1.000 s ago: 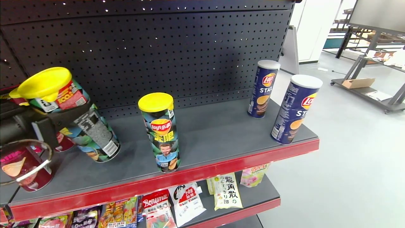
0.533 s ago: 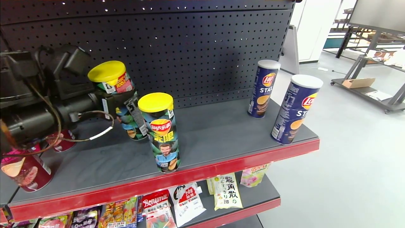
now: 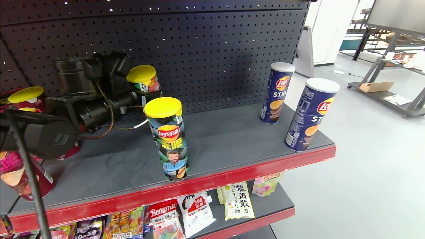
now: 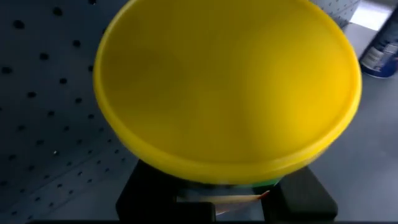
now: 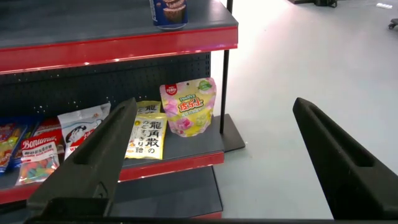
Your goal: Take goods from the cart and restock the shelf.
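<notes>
Our left pincer (image 3: pixel 138 98), clamped on the yellow-lid can (image 3: pixel 142 74), has carried it from nine o'clock back to eleven o'clock, behind the standing can (image 3: pixel 167 139); we think it can go down soon. Our right pincer (image 5: pixel 217 155) is wide apart. The grey shelf (image 3: pixel 232 139) meets shiny floor (image 3: pixel 365 172) at three o'clock.

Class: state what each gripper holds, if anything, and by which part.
The left gripper holds a yellow-lidded chip can by its body, below the lid. The right gripper is open and holds nothing.
</notes>
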Tool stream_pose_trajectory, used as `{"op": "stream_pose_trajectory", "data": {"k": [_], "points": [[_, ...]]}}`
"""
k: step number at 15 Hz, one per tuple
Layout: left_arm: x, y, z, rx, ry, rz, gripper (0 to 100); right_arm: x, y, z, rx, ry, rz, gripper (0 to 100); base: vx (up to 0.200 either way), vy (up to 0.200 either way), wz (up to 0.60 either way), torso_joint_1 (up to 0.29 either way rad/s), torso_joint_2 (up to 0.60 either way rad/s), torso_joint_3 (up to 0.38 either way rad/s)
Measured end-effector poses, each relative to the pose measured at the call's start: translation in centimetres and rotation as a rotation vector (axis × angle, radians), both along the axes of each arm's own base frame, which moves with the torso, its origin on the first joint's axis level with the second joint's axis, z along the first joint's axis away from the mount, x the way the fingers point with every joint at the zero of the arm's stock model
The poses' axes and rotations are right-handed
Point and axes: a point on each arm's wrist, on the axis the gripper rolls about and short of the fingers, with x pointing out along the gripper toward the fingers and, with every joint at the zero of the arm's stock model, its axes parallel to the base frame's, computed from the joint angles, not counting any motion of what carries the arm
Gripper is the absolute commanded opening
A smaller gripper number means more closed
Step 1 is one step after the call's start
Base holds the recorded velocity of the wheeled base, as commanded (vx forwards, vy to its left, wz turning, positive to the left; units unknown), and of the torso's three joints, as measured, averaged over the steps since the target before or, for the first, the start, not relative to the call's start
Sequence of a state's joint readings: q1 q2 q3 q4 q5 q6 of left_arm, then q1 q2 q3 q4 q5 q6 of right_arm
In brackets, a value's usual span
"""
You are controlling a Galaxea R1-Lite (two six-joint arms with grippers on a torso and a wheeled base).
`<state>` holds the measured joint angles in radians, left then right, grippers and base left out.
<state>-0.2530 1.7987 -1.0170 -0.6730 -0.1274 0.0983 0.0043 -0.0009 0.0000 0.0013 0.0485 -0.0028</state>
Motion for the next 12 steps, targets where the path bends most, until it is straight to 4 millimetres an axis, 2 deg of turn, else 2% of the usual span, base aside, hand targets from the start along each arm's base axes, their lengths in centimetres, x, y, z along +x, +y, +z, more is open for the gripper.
{"op": "stream_pose_trajectory", "data": {"k": [6,12], "points": [[2.6,-1.3,-2.1,-0.003,-0.009,-0.018,0,0.0,0.0,0.0,0.000,0.000,0.000,100,0.000,0.000,0.00,0.000,0.00,0.000],[3.2,-2.0,-2.5,-0.002,-0.003,-0.037,0,0.0,0.0,0.0,0.000,0.000,0.000,100,0.000,0.000,0.00,0.000,0.00,0.000]]}}
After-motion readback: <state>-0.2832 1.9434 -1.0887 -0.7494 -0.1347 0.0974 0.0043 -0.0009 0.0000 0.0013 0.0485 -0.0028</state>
